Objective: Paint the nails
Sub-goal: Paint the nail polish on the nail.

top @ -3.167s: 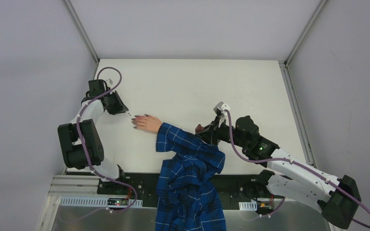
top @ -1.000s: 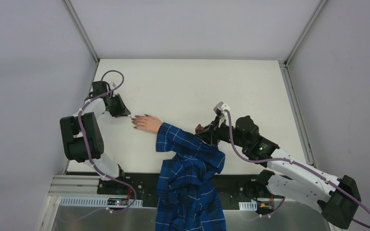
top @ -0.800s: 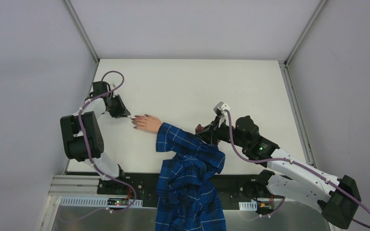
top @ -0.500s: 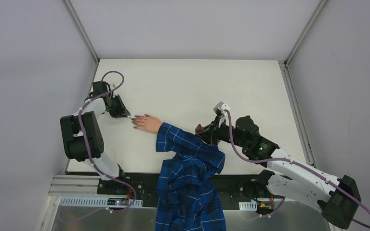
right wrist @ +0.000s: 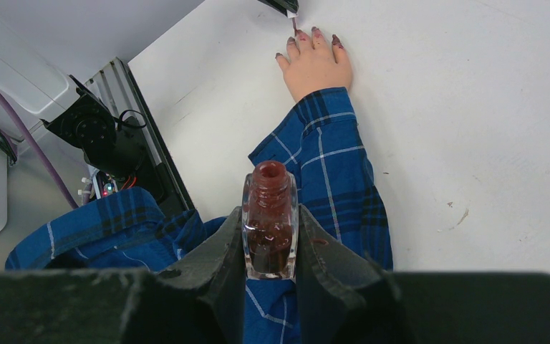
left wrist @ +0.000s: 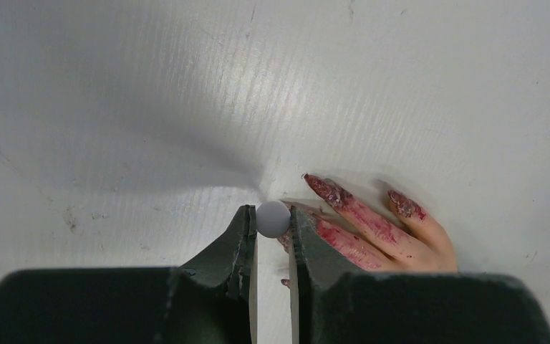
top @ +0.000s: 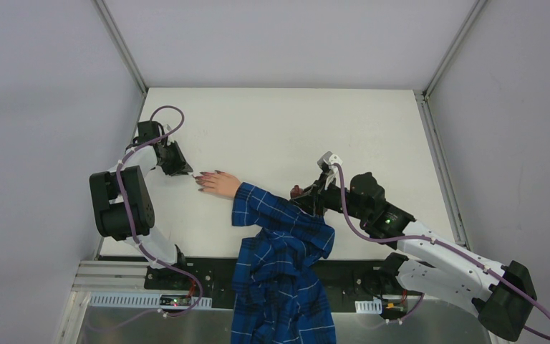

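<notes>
While the right claw (right wrist: 271,216) clamps an open bottle (right wrist: 269,240), the left claw (left wrist: 272,212) is closed on a white cap (left wrist: 273,220), with the nails (left wrist: 327,190) lying on the worktop (left wrist: 150,107) just beside its tips.

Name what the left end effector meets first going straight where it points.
Probably the pale hand's polish-smeared fingers, just beyond the left end effector and its white brush cap; depth is unclear, so perhaps the table first.

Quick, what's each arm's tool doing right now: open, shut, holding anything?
Left tool: closed on the white-capped brush, at the nails.
Right tool: closed on the open polish bottle.
</notes>
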### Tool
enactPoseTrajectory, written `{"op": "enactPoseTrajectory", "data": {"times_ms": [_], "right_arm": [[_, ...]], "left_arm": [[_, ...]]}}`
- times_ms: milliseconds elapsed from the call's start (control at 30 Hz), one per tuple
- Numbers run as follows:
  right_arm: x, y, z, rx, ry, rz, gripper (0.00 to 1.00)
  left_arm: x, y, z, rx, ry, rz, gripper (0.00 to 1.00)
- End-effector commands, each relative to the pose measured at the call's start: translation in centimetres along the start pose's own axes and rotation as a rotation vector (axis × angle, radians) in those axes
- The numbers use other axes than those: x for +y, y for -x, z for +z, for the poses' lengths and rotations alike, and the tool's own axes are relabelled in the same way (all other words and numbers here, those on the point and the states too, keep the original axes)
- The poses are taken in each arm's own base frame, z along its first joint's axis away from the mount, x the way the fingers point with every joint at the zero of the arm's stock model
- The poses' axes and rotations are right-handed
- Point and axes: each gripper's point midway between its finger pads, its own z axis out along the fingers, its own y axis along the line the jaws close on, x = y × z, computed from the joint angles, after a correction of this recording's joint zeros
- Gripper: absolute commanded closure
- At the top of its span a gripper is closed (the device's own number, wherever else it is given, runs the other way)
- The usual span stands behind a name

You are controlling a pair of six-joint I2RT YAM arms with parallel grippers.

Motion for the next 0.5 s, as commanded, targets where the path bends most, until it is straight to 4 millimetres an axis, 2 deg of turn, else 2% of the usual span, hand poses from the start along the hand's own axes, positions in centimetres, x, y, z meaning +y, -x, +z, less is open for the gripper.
{"op": "enactPoseTrajectory", "data": {"times_ms": [0, 467], "right_arm": [[0.51, 1.60, -0.23, -0.067, 0.022, -0.024, 1.00], [0.47, 1.62, -0.23, -0.069, 0.020, -0.025, 1.00]], "left_arm": [[0.15, 0.87, -0.34, -0.012, 0.015, 0.011, 1.00], [0.50, 1.27, -0.75, -0.031, 0.028, -0.001, 1.00]]}}
